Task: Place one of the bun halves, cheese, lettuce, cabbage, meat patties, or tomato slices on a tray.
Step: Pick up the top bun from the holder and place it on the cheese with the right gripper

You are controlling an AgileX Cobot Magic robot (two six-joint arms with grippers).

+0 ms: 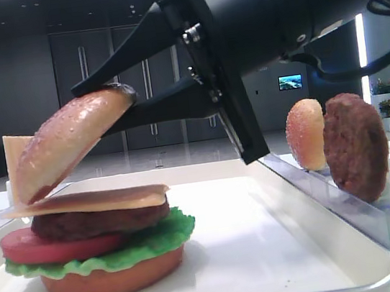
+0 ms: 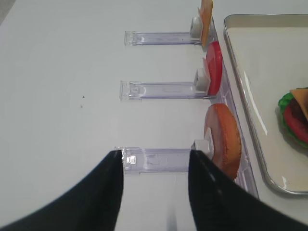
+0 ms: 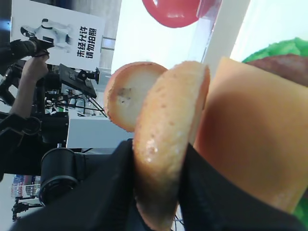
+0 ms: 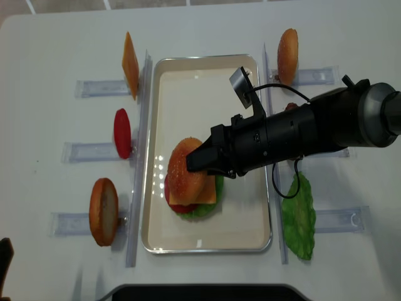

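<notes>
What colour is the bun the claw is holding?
The bun top is golden-tan with a speckled crust, pale underneath. The low side view shows it best.

Overhead and low views sharing tray (image 4: pixel 156 125).

The right arm (image 4: pixel 301 135) is hiding most of a patty (image 4: pixel 291 107) in its rack; the frame edge is cropping the left gripper (image 2: pixel 154 192).

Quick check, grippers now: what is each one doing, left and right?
Left gripper: open, holding nothing, hovering by the racks.
Right gripper: shut on the bun top, tilted over the stacked burger on the tray.
</notes>
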